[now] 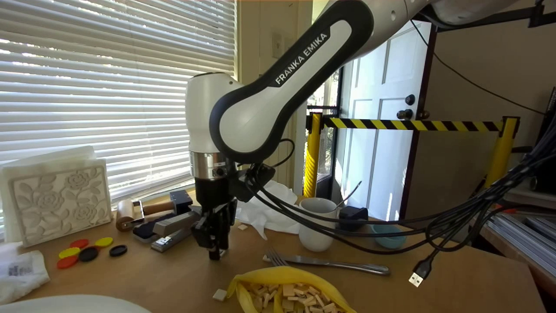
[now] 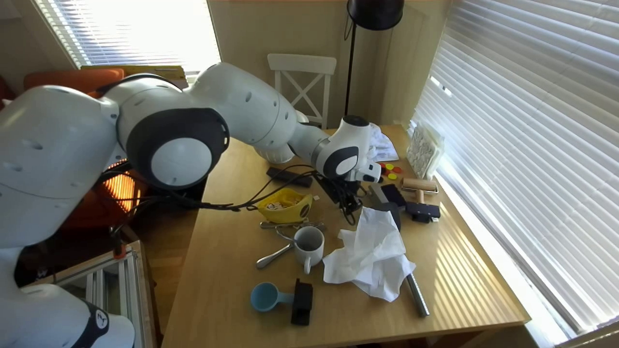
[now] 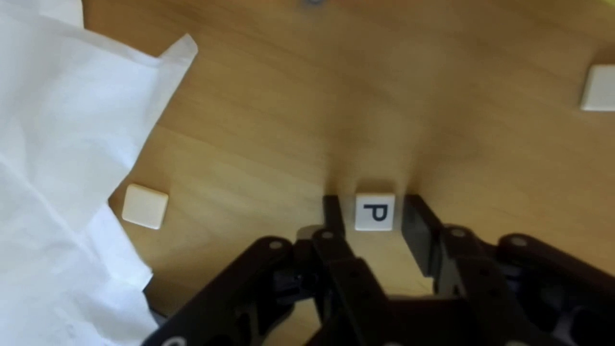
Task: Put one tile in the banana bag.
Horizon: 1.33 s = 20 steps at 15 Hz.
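In the wrist view, the gripper (image 3: 372, 205) stood parted slightly wider than the P letter tile (image 3: 374, 212), ungripped on the table (image 3: 250, 115) between its fingers (image 3: 332, 212), the left gap broader; in an exterior view, the banana bag (image 1: 282, 274) lay to the right.

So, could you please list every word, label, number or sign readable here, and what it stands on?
"FRANKA EMIKA" on the robot arm.
"P" on the lettered tile.
Grey print on the white crumpled item: too blurred to read.
Dark mark on the banana bag: too small to read.
Round badge on the robot arm: too small to read.
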{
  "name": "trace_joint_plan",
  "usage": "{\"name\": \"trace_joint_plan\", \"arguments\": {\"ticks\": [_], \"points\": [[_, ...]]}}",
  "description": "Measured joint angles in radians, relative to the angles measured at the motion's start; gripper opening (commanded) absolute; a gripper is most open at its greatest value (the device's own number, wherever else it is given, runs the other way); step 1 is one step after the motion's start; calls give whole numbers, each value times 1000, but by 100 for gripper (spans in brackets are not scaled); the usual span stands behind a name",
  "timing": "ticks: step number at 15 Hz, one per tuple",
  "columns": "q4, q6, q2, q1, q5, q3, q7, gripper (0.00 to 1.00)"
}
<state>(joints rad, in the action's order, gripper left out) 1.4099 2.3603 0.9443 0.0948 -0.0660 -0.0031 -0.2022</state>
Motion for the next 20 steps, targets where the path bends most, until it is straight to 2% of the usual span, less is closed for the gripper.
{"name": "trace_joint_plan", "arguments": {"ticks": [3,10,14,20], "points": [[-3,0,0,0,1,2,1,6],[24,-11,-36,3,1,2,11,5],[179,-122,-193,-18,22,47,133,5],[410,-226,-374,-83,108,141,418,5]]}}
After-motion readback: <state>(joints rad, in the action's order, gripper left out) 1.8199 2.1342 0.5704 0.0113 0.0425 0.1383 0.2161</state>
